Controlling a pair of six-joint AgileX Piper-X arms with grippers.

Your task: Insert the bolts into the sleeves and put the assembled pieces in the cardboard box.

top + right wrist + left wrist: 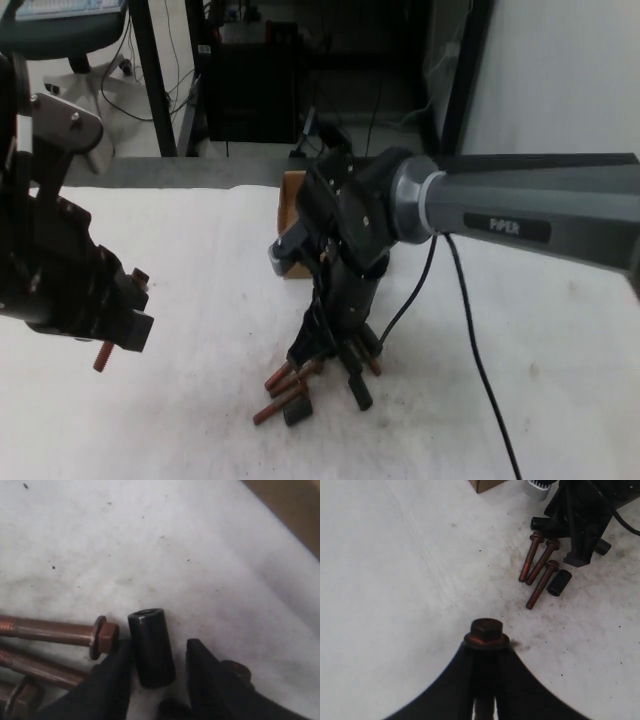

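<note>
My left gripper (486, 654) is shut on a copper bolt (486, 631), whose hex head sits just above the fingertips. In the high view its threaded end (101, 355) hangs below that gripper (125, 318) at the left. My right gripper (158, 649) is low over the pile and open. Its fingers (111, 682) stand on either side of a black sleeve (151, 647) lying on the bench, with a gap on one side. Three loose bolts (543, 562) and another black sleeve (559, 582) lie beside the right gripper (580, 525). The cardboard box (291, 215) stands behind it.
White cloth covers the bench (180, 250). More bolts (55, 631) lie against the sleeve at the right fingers, and a bolt head (238, 670) shows behind one finger. A black cable (480, 370) trails from the right arm (540, 215). Box wall (295, 510) is close by.
</note>
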